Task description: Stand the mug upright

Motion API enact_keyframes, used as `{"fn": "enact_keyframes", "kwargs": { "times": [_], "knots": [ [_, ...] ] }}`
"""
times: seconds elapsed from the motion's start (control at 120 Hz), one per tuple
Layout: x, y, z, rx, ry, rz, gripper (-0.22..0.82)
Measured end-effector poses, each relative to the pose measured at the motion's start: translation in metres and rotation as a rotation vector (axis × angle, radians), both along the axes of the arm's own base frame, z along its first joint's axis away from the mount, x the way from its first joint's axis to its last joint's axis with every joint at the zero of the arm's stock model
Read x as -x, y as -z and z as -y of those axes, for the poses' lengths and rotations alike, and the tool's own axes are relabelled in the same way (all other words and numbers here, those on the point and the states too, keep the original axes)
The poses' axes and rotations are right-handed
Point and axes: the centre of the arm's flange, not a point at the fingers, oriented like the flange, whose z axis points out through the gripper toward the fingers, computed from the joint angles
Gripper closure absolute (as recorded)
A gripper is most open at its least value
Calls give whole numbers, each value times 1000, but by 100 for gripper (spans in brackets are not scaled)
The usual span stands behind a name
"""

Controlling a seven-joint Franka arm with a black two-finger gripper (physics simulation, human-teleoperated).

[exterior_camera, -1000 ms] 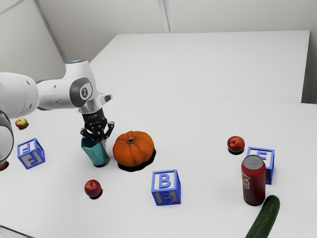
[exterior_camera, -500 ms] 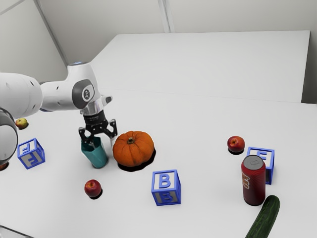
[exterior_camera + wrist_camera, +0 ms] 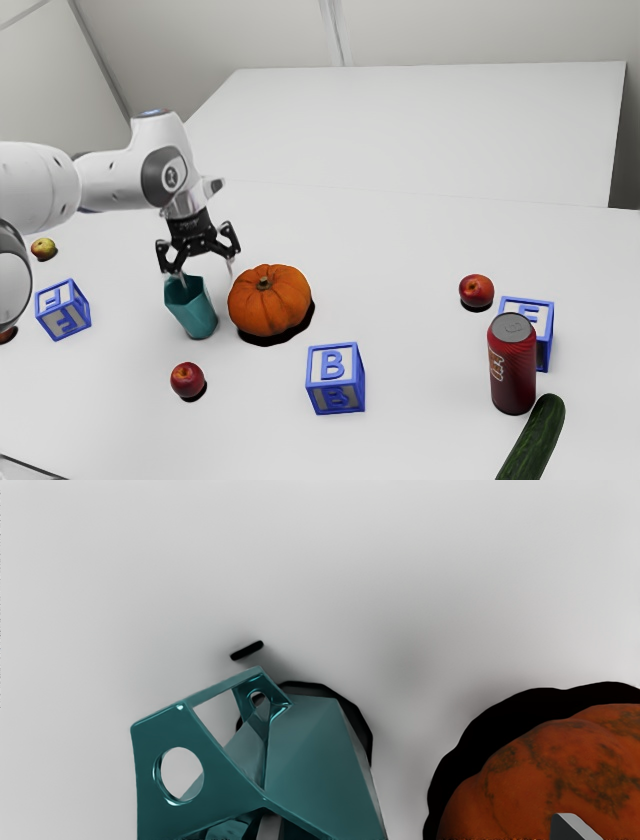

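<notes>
The black gripper (image 3: 205,273) stands open just above the teal mug (image 3: 194,309) in the exterior view. The mug rests on its base on the table, leaning a little toward the exterior view's left, its mouth facing up. In the wrist view the mug (image 3: 310,750) has a pierced handle-like part, and the gripper (image 3: 420,830) has its fingertips wide apart. One fingertip is at the mug's rim, the other over the pumpkin side. The mug is not held from two sides.
An orange pumpkin (image 3: 269,300) sits close beside the mug. A red apple (image 3: 187,379) and a blue letter block (image 3: 335,378) lie nearer the camera. Another block (image 3: 63,309) is at the exterior view's left; a red can (image 3: 512,364) and a cucumber (image 3: 533,440) are at its right.
The gripper has opened and risen from the mug, with its fingers spread apart. The mug stays in nearly the same leaning pose.
</notes>
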Motion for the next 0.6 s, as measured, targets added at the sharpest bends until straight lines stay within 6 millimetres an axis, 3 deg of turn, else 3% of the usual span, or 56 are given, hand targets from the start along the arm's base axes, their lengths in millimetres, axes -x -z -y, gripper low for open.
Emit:
{"fn": "enact_keyframes", "kwargs": {
  "times": [0.15,0.267,0.417,0.6],
  "knots": [
    [-6,-16,0,-4,6,21,1],
    [-8,-40,3,-9,37,47,1],
    [-6,-79,-2,-24,132,103,0],
    [-19,-146,-8,-75,279,175,0]
  ]
}}
